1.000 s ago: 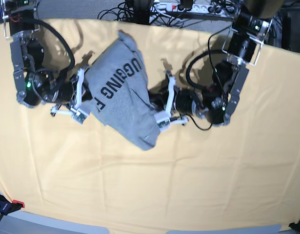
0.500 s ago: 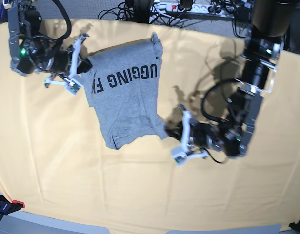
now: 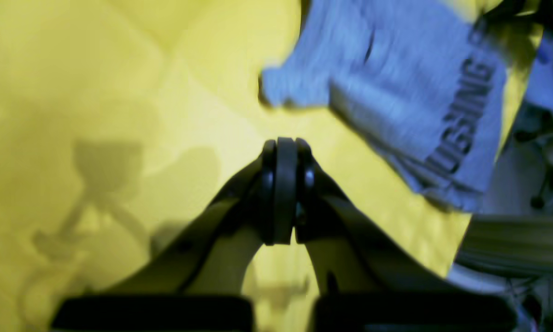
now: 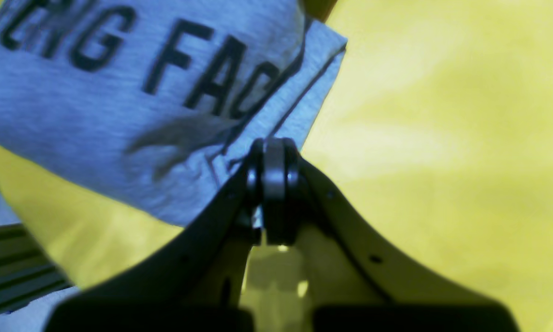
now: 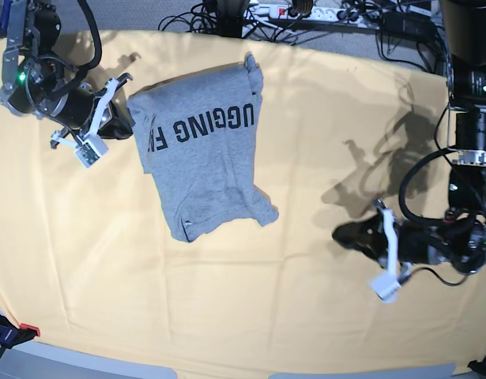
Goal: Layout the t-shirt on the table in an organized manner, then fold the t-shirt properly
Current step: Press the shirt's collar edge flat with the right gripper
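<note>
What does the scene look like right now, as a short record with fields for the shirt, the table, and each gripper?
t-shirt: grey, lying on the table, partly folded and rumpled, black lettering facing up
table: covered in pale yellow-orange cloth, far wider than the shirt
left gripper: shut, empty, over bare cloth, apart from the shirt
right gripper: shut, at the shirt's edge by the lettering; whether it pinches cloth is unclear
fold: not finished
</note>
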{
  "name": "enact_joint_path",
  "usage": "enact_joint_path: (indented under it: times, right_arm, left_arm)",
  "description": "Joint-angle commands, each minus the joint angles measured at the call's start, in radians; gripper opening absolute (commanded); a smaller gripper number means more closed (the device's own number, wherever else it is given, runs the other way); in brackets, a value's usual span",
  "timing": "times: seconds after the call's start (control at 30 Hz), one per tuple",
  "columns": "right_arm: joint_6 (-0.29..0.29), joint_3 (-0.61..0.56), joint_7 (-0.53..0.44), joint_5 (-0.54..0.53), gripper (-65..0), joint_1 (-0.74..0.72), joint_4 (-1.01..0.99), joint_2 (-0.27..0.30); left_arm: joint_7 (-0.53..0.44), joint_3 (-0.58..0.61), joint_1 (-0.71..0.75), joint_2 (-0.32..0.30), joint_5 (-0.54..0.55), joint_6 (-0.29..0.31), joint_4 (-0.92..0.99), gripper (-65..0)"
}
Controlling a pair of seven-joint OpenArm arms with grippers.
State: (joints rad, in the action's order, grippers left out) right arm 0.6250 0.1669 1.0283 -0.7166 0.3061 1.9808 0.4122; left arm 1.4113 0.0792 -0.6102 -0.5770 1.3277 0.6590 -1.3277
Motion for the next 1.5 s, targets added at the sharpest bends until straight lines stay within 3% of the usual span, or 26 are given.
enact_joint_path:
  times: [0.0,0.13,0.2,0.27,0.37,0.47,0.6,0.77,0.87,0.93,1.03,1.17,1.27,1.47]
  right_arm:
    - [-0.011,-0.008,-0.016,0.009,-65.0,-0.015,-0.012,0.009]
    - [-0.064,-0.052,-0.012,0.032,-65.0,-0.039,-0.134,0.009]
    - [-0.026,-0.056,-0.004,-0.026,-65.0,-0.037,-0.149,0.009]
    - [0.07,-0.056,0.034,-0.146,-65.0,-0.037,-0.148,0.009]
    - [0.073,-0.056,0.128,-0.301,-65.0,-0.034,-0.148,0.005]
    - [0.073,-0.056,0.255,-0.37,-65.0,-0.02,-0.148,0.001]
    - [0.073,-0.055,0.324,-0.436,-65.0,0.011,-0.147,0.006]
    - [0.073,-0.055,0.312,-0.436,-65.0,0.048,-0.143,0.006]
    - [0.073,-0.035,0.293,-0.436,-65.0,0.032,-0.09,0.006]
    - [0.073,0.004,0.294,-0.435,-65.0,0.023,-0.019,0.006]
    - [0.073,0.095,0.293,-0.438,-65.0,0.024,0.097,0.006]
    - [0.073,0.164,0.293,-0.574,-65.0,0.024,0.153,0.006]
    - [0.073,0.136,0.295,-0.671,-65.0,0.035,0.152,-0.003]
    - [0.073,0.005,0.307,-0.651,-65.0,0.032,0.152,-0.016]
  left_arm:
    - [-0.015,-0.045,-0.03,-0.014,0.026,-0.001,-0.013,-65.0]
    - [-0.015,-0.167,-0.002,-0.019,0.025,-0.001,-0.013,-65.0]
    - [-0.015,-0.194,0.013,-0.019,0.024,0.0,-0.013,-65.0]
    - [-0.015,-0.196,0.024,-0.019,0.025,0.008,-0.013,-65.0]
    - [-0.015,-0.196,0.051,-0.021,0.024,0.011,-0.013,-65.0]
    - [-0.015,-0.198,0.085,-0.025,0.024,0.023,-0.013,-65.0]
    - [-0.015,-0.198,0.1,-0.024,0.024,0.039,-0.013,-65.0]
    - [-0.015,-0.198,0.1,-0.024,0.026,0.031,-0.013,-65.0]
    - [-0.015,-0.198,0.1,-0.024,0.098,0.022,-0.013,-65.0]
    - [-0.015,-0.198,0.1,-0.024,0.156,0.029,-0.013,-65.0]
    - [-0.015,-0.198,0.1,-0.021,0.156,0.039,-0.013,-65.0]
    - [-0.015,-0.198,0.105,-0.009,0.156,0.039,-0.013,-65.0]
    - [-0.015,-0.197,0.129,0.016,0.156,0.039,-0.013,-65.0]
    - [-0.015,-0.197,0.145,0.104,0.156,0.039,-0.013,-65.0]
